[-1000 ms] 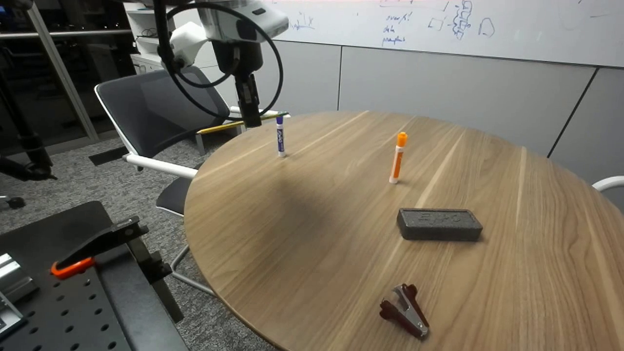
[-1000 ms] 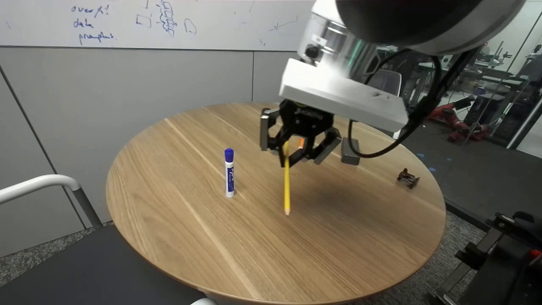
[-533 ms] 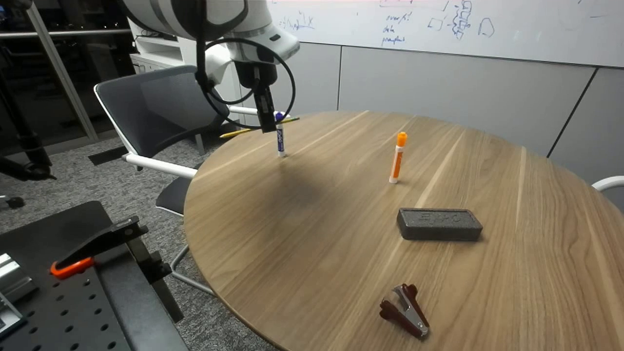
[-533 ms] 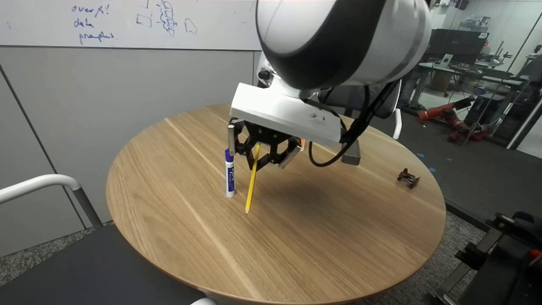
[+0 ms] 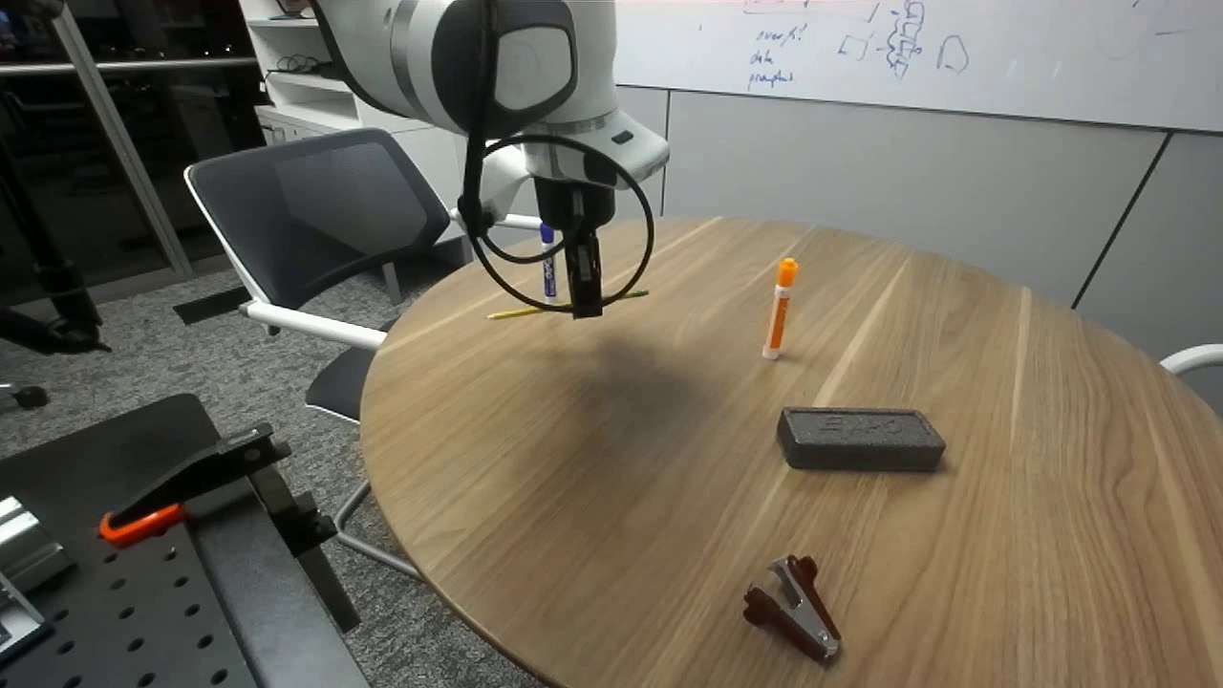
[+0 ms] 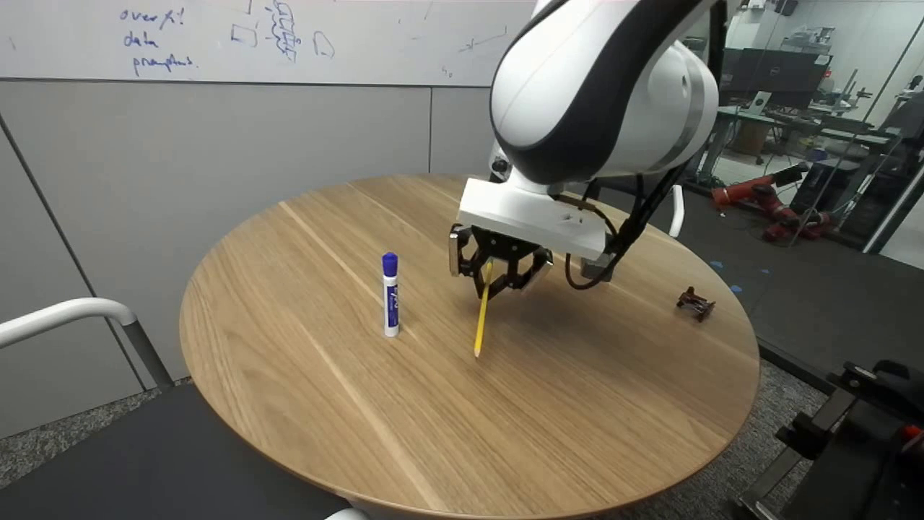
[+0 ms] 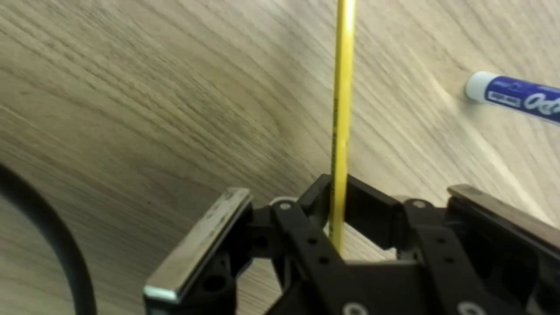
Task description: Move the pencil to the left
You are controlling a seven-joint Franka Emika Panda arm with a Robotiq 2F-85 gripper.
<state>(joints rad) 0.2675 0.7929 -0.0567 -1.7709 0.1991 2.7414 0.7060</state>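
The long thin yellow pencil point(image 5: 521, 312) is held in my gripper point(image 5: 588, 311). In an exterior view the pencil point(image 6: 481, 318) slants downward out of the gripper point(image 6: 482, 291), its sharpened tip toward the camera. In the wrist view the fingertips point(image 7: 339, 186) are closed around the pencil point(image 7: 343, 87), which runs up out of the top of the frame. The gripper is low over the round wooden table point(image 5: 535, 459). I cannot tell whether the pencil touches the tabletop. The pencil's far end is hidden behind the gripper in an exterior view.
A blue-and-white marker point(image 6: 390, 296) stands upright near the pencil; it also shows in the wrist view point(image 7: 516, 94). An orange marker point(image 5: 781, 311) stands upright. A dark eraser point(image 5: 860, 441) and a brown staple remover point(image 5: 798, 612) lie on the table. A chair point(image 5: 325, 210) stands beside it.
The gripper has come down closer to the table with the pencil in its grip. In an exterior view it swung left toward the blue-and-white marker, then back right.
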